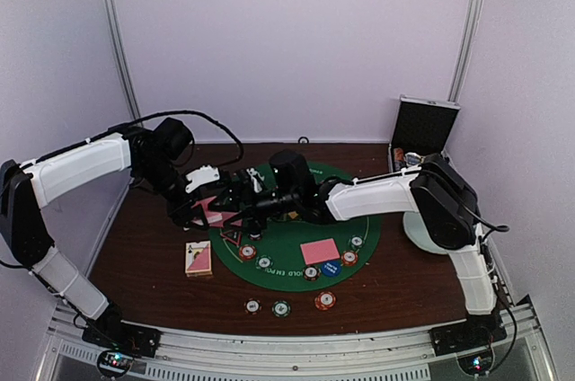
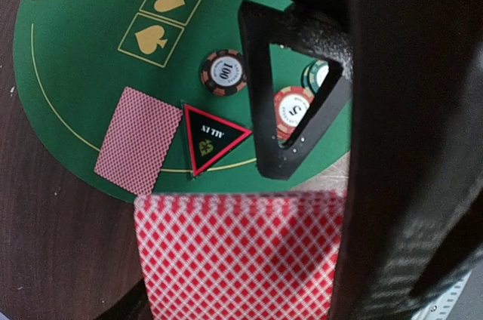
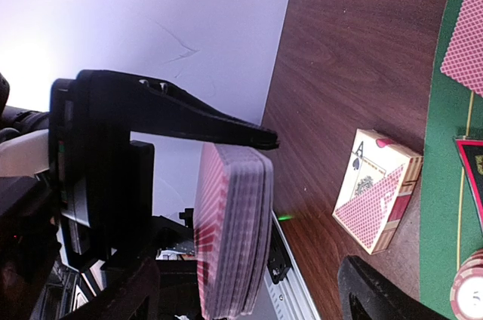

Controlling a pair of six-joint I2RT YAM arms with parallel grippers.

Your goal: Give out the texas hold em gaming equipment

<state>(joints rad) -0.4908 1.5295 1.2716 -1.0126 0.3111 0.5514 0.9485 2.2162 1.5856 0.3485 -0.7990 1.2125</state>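
Brown wooden table (image 1: 144,246), lavender walls; round green felt mat (image 1: 280,242) at centre.
Left gripper (image 1: 212,208): fingers closed on a deck of cards (image 2: 241,252), red-backed, held above the mat's left edge.
Card box (image 1: 199,258): flat on the wood, just left of the mat.
Right gripper (image 1: 254,207): fingers wide apart, upper fingertip at the deck's edge, lower one well clear.
Triangular marker (image 2: 212,137): on the mat, just beside a face-down card (image 2: 138,139).
Chips (image 1: 311,273): several along the mat's near rim, three on the wood below.
Second face-down card (image 1: 320,251): on the mat, blue dealer disc (image 1: 331,267) just beside its near corner.
Case (image 1: 424,129): open, upright, far right corner.
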